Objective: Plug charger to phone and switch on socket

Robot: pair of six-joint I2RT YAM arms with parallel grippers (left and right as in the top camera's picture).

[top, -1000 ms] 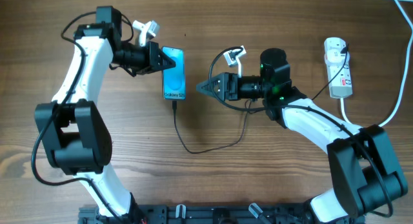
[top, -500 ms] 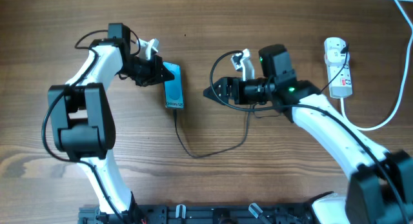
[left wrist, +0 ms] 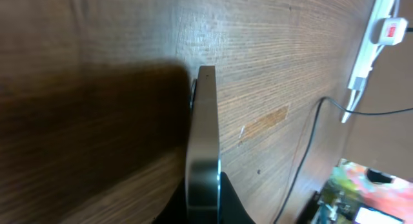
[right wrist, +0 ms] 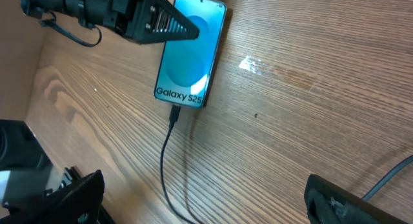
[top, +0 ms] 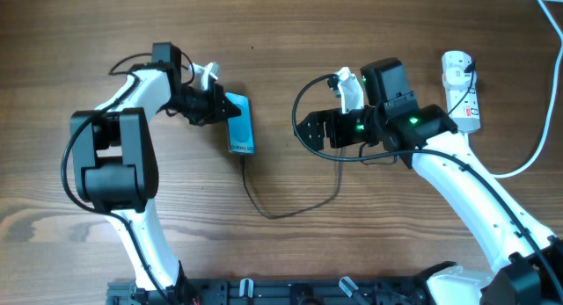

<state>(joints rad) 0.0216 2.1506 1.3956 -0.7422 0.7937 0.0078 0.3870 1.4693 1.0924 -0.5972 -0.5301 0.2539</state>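
The right claw (top: 303, 129), released, has drawn back rightward from the phone (top: 240, 129) (left claw (top: 224, 107) grips it); press the socket (top: 461, 90) switch squarely, sparing the charger (right wrist: 161, 153).

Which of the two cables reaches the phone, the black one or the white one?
The thin black charger meets the phone's bottom edge. The thicker white cable lies by the socket at the far right.

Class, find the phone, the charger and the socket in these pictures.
phone (right wrist: 188, 53): right wrist view, middle of its glowing screen.
charger (right wrist: 174, 114): right wrist view, connector at the phone's bottom edge.
socket (top: 464, 112): overhead view, lower part of its white body.
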